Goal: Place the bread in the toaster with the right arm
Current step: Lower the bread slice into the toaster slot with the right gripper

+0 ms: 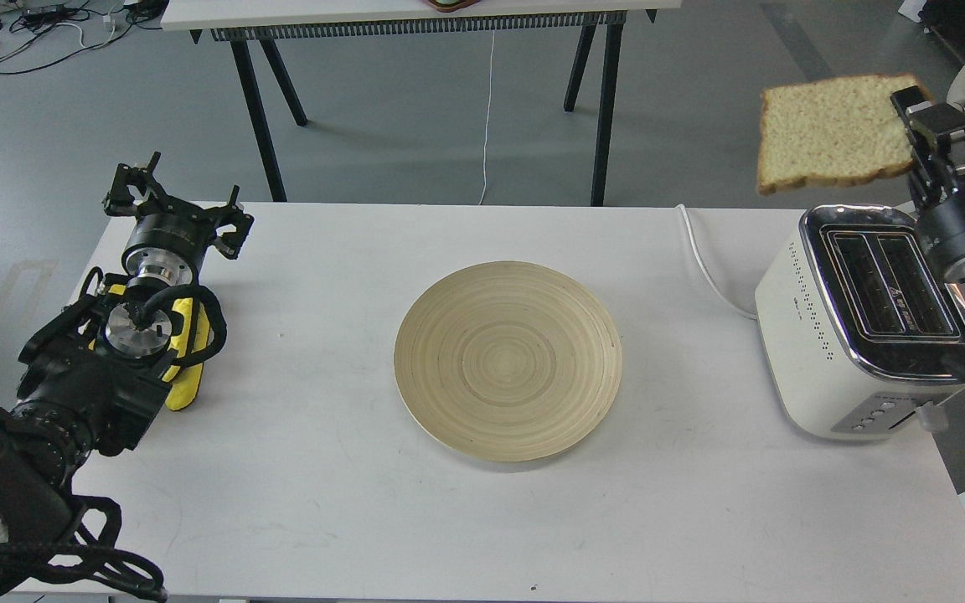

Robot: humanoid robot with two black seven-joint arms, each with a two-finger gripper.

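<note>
Your left arm (72, 368) idles, grip unclear; right gripper (922, 117) pinches the bread (830, 134): turn it edge-down, lower toward six o'clock into a toaster (868, 322) slot.

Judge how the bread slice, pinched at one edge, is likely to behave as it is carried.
The bread, pinched at one edge by the right gripper, sticks out unsupported without drooping, so it is probably light and fairly stiff. Its porous crumb suggests it could tear or dent.

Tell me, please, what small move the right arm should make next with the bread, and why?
Probably lower the bread toward a slot while turning it edge-down. The right gripper holds the slice by its right edge, raised in the air beyond the toaster. Both slots look empty, and the slice is not yet lined up with either.
</note>
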